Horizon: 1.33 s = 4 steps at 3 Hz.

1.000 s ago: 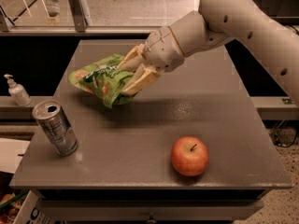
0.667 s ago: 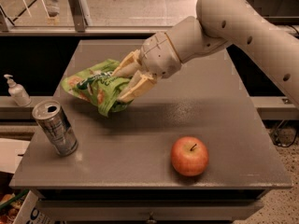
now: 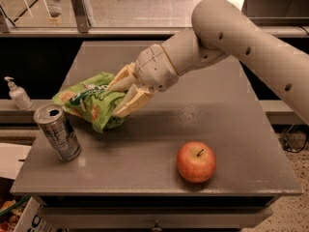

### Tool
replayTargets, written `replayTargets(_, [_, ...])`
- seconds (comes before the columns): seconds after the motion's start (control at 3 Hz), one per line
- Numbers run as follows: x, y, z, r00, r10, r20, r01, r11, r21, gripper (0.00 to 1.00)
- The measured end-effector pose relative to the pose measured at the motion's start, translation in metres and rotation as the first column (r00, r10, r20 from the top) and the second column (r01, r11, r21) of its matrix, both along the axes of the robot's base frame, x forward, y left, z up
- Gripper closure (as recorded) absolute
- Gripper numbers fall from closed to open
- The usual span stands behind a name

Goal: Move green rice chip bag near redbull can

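The green rice chip bag (image 3: 87, 102) sits over the left part of the grey table (image 3: 222, 120), crumpled, its white lettering and chip pictures facing up and toward the camera. Whether its lower edge touches the table top or hangs just above it cannot be told. The gripper (image 3: 113, 102) has the bag by its right side: the two tan fingers (image 3: 123, 77) are clamped on the foil, one above and one below, pointing left and slightly down. Behind the gripper the pale wrist and arm (image 3: 241, 37) run up and to the right, out of the picture. The redbull can (image 3: 58, 132) stands nearly upright, leaning a little, near the table's front left corner, just left of and in front of the bag, near it but not touching. A red apple (image 3: 196, 161) rests toward the front right of the table, well apart from bag and can. A white pump bottle (image 3: 18, 94) stands on a lower ledge beyond the table's left edge.
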<state>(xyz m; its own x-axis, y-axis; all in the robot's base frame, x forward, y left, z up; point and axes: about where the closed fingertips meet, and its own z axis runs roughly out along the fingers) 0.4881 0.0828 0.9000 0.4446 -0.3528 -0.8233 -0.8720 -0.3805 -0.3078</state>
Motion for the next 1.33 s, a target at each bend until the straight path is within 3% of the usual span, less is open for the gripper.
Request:
replayTargets(0.67, [-0.015, 0.01, -0.012, 0.997, 0.045, -0.063, -0.044, 0.999, 0.015, 1.0])
replayTargets(1.0, [-0.023, 0.006, -0.022, 0.9944, 0.053, -0.091, -0.054, 0.998, -0.008, 1.0])
replayTargets(1.33, [-0.028, 0.004, -0.027, 0.9928, 0.055, -0.106, -0.058, 0.998, -0.03, 0.83])
